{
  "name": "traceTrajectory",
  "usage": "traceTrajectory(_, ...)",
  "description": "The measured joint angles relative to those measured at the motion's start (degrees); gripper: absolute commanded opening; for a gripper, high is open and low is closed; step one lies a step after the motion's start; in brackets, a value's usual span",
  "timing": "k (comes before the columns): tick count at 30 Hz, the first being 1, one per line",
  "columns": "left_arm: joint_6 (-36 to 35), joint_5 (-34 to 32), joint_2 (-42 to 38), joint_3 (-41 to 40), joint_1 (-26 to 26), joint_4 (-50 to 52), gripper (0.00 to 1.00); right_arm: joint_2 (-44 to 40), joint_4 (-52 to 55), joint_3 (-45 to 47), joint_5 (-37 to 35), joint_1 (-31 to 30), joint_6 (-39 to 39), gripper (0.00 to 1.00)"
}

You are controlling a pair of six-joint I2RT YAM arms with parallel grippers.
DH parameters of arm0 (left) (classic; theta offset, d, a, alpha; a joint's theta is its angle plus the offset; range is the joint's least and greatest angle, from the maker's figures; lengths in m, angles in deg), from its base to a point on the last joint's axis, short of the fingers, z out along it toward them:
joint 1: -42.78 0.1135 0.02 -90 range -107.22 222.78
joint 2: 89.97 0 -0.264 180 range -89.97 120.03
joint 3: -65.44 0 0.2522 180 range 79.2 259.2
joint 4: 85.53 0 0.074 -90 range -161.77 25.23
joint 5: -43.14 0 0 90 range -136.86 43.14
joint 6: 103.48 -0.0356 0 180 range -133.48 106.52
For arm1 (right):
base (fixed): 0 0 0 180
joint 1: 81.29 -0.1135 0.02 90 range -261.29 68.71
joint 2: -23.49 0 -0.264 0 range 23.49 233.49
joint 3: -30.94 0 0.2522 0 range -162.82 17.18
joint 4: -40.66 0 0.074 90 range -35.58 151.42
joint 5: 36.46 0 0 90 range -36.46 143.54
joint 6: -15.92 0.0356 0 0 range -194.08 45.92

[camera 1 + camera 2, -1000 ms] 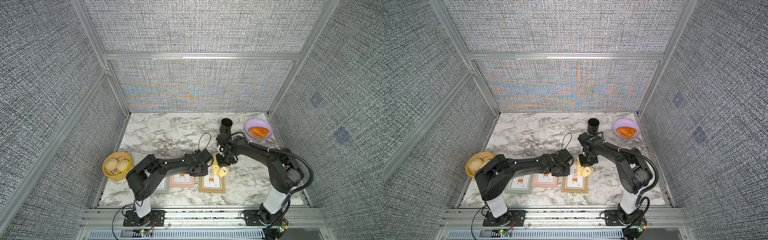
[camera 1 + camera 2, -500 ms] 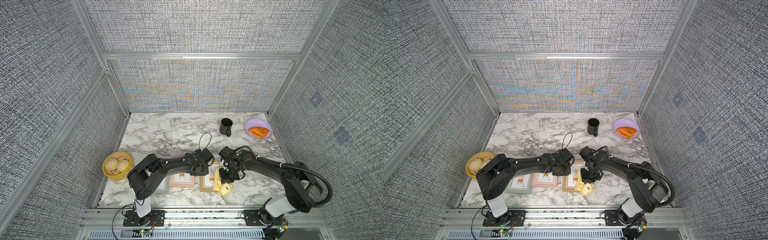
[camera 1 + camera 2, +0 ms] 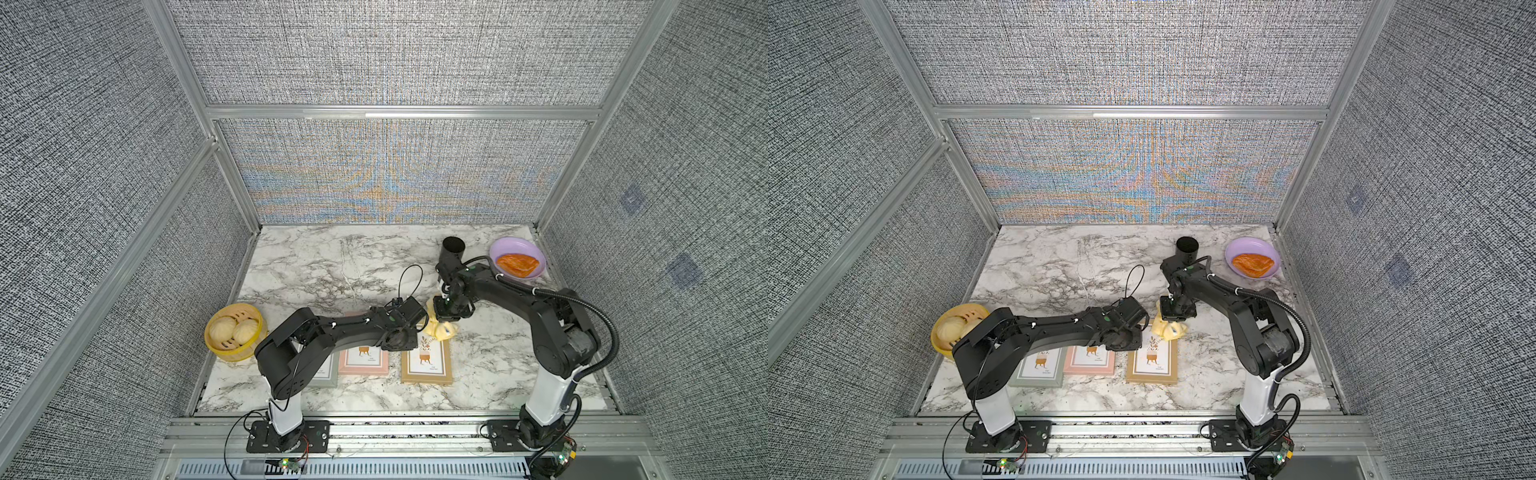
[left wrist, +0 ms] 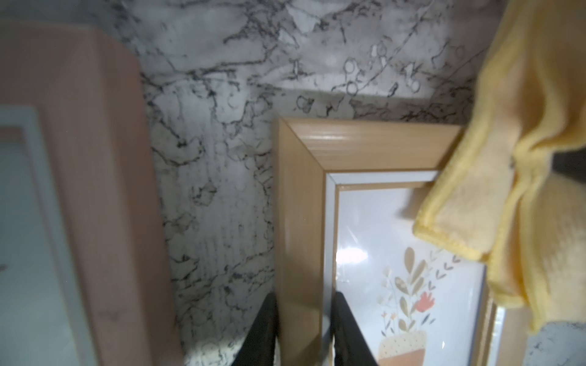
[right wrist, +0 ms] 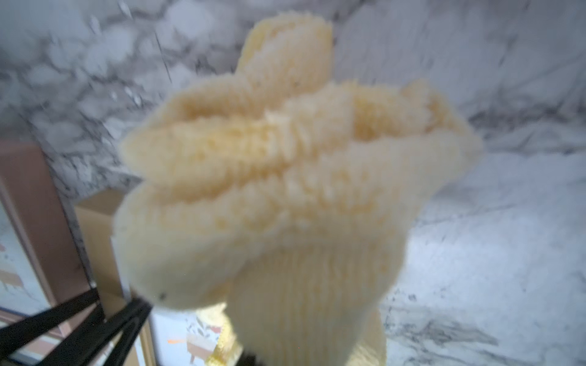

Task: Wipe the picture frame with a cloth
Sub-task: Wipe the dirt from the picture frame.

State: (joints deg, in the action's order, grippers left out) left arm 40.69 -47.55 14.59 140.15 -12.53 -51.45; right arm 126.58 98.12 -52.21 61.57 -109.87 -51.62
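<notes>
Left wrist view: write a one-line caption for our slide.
Fingers grip a rail of the wooden frame; yellow cloth covers its corner.

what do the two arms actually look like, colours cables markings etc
Both the left arm and right arm are matte black with rounded joints, a white lowest link and a black bolted base plate. A thin black cable loops above the left wrist; a thick ribbed black hose runs along the right arm. The fingers are slim and black.
</notes>
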Motion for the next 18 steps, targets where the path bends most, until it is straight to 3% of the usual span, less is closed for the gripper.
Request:
traceTrajectory(10,0.11,-0.02,0.04,-0.11,0.0,-0.42,0.12,-20.35,-6.34,25.83,6.71,-9.44,9.6,0.0)
traceTrajectory(14,0.15,-0.02,0.07,-0.09,0.0,-0.42,0.12,-19.45,-6.03,24.79,7.87,-8.85,11.17,0.0)
traceTrajectory(18,0.52,-0.33,0.35,0.15,0.04,-0.9,0.12,-11.61,0.0,15.63,7.74,-5.25,8.63,0.0)
